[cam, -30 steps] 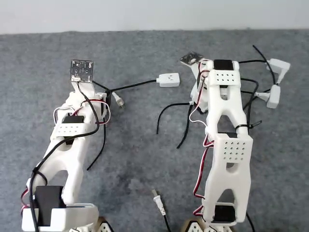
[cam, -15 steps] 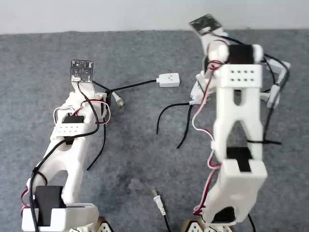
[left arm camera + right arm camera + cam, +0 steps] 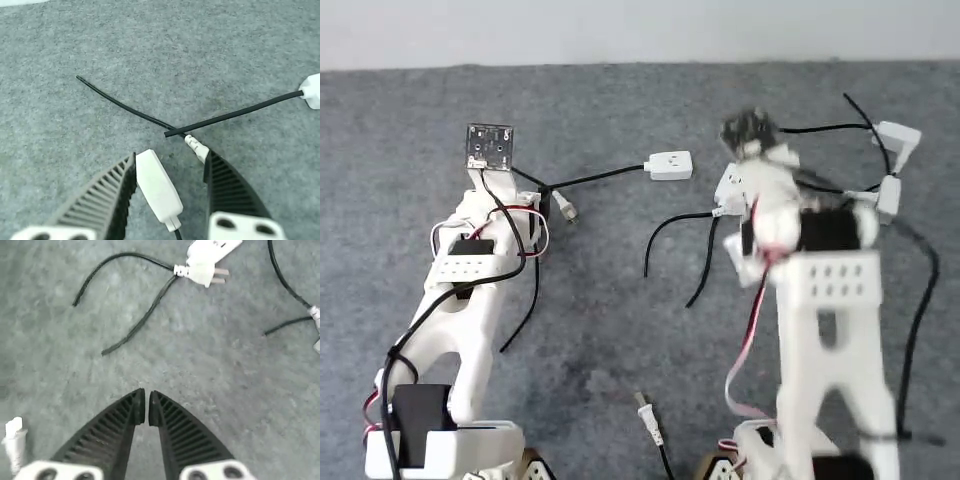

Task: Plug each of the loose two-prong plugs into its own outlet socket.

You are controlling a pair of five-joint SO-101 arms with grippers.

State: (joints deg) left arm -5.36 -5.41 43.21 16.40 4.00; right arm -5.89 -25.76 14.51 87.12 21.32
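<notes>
Left pincer is partly open and holds nothing. A white connector body lies on the desk between its jaws, close against one of them, and I can't tell whether it's a plug or a socket. A small plug sits just off the other jaw tip, where two black cables cross. My reference is the outlet socket: all of this sits to its left in the high view, near the end of its cord. Right pincer has its jaws nearly touching and is empty. It's raised above the desk to the right of the socket, with a two-prong plug on the desk beyond its tips. Another loose plug lies well away from the socket, near the arm bases, and more white pieces lie far to the socket's right. I read this as the grasp stage. Next I'd close the left pincer squarely on the connector, so the prongs can be lined up later. There are no containers. The socket face looks unoccupied, and I see a plug seated in a white outlet at the far right.
</notes>
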